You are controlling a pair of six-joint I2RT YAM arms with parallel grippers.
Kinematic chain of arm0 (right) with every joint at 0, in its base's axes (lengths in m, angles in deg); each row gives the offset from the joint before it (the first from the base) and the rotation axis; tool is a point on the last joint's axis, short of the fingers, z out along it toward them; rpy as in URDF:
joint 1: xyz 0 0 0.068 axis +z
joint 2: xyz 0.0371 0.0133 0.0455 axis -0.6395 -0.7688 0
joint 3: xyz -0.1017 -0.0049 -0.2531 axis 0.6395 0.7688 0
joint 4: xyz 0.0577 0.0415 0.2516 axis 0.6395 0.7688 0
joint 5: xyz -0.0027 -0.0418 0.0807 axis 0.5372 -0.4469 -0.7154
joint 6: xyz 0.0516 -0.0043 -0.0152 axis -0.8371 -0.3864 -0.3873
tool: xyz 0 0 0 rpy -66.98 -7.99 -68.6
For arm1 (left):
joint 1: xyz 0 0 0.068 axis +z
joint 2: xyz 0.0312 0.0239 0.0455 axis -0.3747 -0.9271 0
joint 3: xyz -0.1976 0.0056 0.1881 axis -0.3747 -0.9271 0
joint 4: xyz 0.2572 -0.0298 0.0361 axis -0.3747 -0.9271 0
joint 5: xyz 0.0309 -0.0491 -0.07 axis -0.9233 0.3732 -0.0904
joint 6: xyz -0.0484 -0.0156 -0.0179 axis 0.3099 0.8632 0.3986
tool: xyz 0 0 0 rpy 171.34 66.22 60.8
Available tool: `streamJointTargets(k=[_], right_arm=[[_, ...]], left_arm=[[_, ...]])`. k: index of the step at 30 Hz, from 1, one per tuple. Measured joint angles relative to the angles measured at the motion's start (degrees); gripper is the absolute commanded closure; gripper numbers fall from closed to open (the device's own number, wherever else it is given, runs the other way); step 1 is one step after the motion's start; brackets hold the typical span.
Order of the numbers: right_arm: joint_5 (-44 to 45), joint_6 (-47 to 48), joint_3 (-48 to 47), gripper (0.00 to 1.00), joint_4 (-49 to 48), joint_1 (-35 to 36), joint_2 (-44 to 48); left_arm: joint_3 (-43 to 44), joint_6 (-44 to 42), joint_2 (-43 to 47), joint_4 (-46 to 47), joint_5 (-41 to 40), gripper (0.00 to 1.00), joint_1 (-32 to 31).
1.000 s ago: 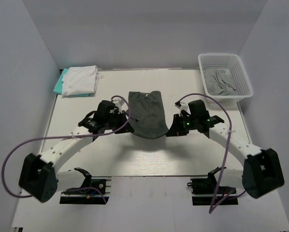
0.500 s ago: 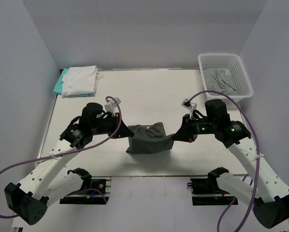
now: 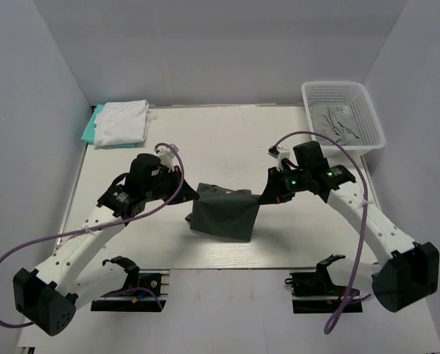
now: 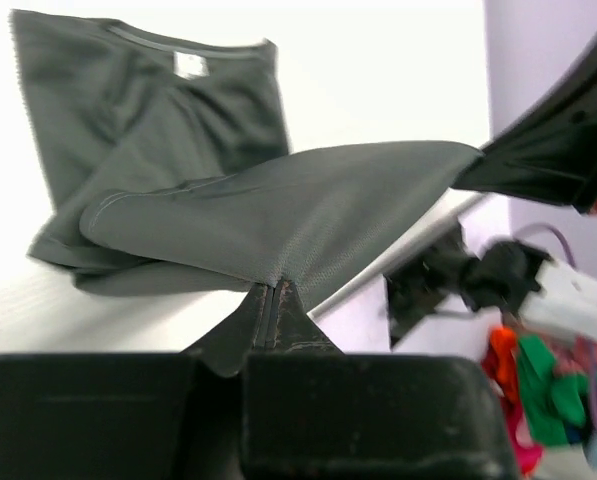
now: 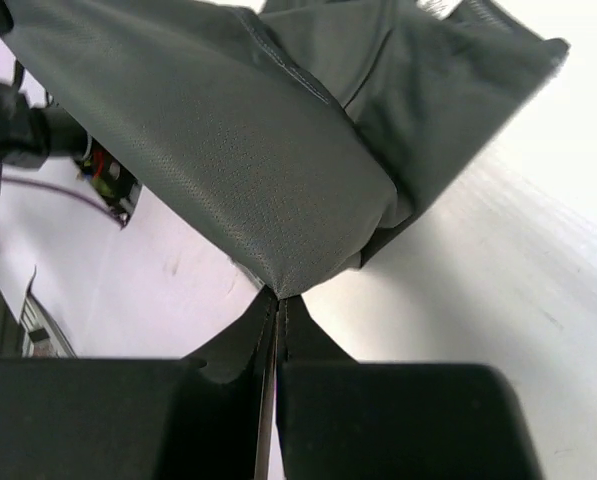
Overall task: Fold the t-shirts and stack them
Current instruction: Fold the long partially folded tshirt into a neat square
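Note:
The dark charcoal-grey t-shirt [image 3: 222, 212] lies near the table's middle, its upper layer lifted and stretched between both grippers. My left gripper [image 3: 192, 196] is shut on its left corner; the left wrist view shows the gripper [image 4: 269, 290] pinching the cloth [image 4: 278, 210]. My right gripper [image 3: 262, 198] is shut on the right corner; the right wrist view shows the gripper [image 5: 278, 297] pinching the cloth [image 5: 228, 140]. A folded white t-shirt [image 3: 121, 122] lies on a teal one [image 3: 90, 128] at the back left. A lighter grey t-shirt [image 3: 336, 124] lies in the basket.
A white plastic lattice basket [image 3: 368, 110] stands at the back right corner. Purple cables loop from both arms. The table's near edge runs just in front of the charcoal shirt. Grey walls close in the left, right and back.
Both grippers lifted the held part of the shirt a little higher; the held layer now lies stretched over the folded shirt.

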Motion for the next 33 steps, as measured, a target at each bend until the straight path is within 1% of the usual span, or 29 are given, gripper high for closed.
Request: streamJointTargets(k=[5,9,14,19,30,31,32,33], right_arm=[[1.1,-1.5,-0.6,1.00,-3.3,-1.1,-6.0],[1.6,-2.8,-0.7,1.00,-6.4,-1.9,-9.0],[2.3,-3.3,-2.6,1.00,-9.1,-3.3,-13.9],[2.2,-4.1,-4.1,1.00,-11.5,-4.7,-19.6],[-1.5,-5.6,-7.8,1.00,-16.7,-6.8,-31.4],[-1.8,-5.7,-8.4,1.00,-17.2,-6.8,-32.5],[-2.1,-5.8,-9.1,0.89,-17.5,-6.8,-33.6],[-2.3,-6.0,-9.9,0.50,-17.5,-6.8,-34.7]], left_arm=[[0.0,1.1,-6.5,2.1,-5.3,1.00,0.0],[0.4,1.7,-12.2,5.2,-8.9,1.00,0.3],[5.1,1.6,-18.8,6.3,-13.3,1.00,0.4],[9.0,1.2,-24.8,6.9,-15.3,1.00,0.8],[10.6,1.2,-33.7,7.3,-17.4,1.00,4.0],[10.7,1.2,-34.3,7.5,-17.5,0.96,4.4],[11.0,1.2,-35.1,7.5,-17.6,0.63,4.7],[11.5,0.7,-36.0,7.6,-17.7,0.33,5.0]])
